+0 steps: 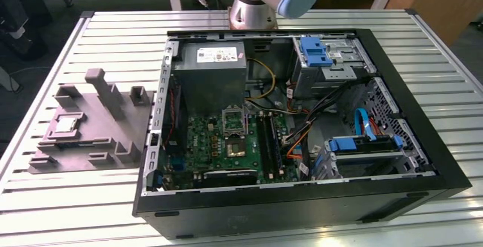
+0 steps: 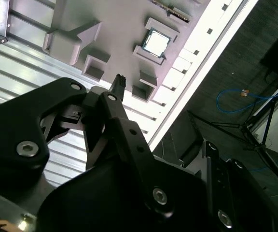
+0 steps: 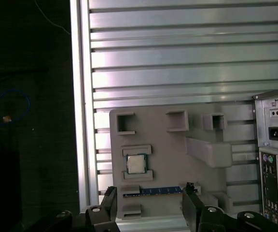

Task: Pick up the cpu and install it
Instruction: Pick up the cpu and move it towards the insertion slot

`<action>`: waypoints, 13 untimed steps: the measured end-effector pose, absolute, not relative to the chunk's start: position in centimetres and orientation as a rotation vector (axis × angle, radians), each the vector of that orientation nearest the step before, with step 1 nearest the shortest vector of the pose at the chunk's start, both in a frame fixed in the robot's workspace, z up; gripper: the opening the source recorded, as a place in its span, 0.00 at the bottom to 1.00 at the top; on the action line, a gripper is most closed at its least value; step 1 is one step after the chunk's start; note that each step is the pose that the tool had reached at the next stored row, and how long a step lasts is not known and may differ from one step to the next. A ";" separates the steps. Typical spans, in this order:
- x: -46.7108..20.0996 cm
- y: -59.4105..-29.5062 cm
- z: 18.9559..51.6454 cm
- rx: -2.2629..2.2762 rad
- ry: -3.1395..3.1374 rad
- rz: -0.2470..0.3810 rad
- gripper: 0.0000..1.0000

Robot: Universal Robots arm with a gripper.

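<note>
**Tool spread above the tray, cpu in its pocket**

Nearest the wrist cameras, the tool [image 3: 149,199] hangs with its two black fingers [image 3: 109,202] set wide apart and nothing between them; in the second wrist view one fingertip [image 2: 119,81] stands out against the grey below it. Beneath the tool lies the grey moulded tray [image 3: 177,166], flat on the bench [image 3: 177,63].

The cpu [image 3: 135,164] sits face up in a square pocket of that tray, its pale metal top bright, bracketed by two raised grey frames. It lies between the spread fingers' lines in the first wrist view, and apart from them. A narrow blue strip [image 3: 153,191] lies in a slot just beside the cpu's pocket, nearer the fingertips.

In the exterior view the tray [image 1: 87,145] is at the exterior view's left, just beside the open black computer case [image 1: 302,202], with the cpu [image 1: 67,124] towards the tray's outer side. Inside the case the green motherboard [image 1: 219,142] lies flat, with a grey power supply [image 1: 215,66] beyond it. At the bench's far edge stands the arm's base [image 1: 253,9]. Past the bench, a blue cable [image 3: 13,104] curls on the dark floor.
</note>
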State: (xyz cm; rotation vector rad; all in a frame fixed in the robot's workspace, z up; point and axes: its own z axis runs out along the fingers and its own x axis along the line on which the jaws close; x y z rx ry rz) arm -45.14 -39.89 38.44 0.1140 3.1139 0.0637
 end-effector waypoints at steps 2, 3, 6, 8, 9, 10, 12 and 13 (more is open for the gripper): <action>-45.1 -39.9 38.2 0.104 3.117 0.060 0.65; -45.1 -39.9 38.1 0.098 3.119 0.060 0.65; -45.1 -39.9 37.8 0.092 3.122 0.058 0.65; -45.1 -39.9 37.8 0.092 3.122 0.056 0.65; -45.1 -39.9 37.8 0.092 3.122 0.055 0.65; -45.1 -40.0 37.7 0.092 3.123 0.054 0.65; -45.1 -40.0 37.5 0.091 3.128 0.052 0.65; -45.1 -40.0 37.4 0.085 3.130 0.052 0.65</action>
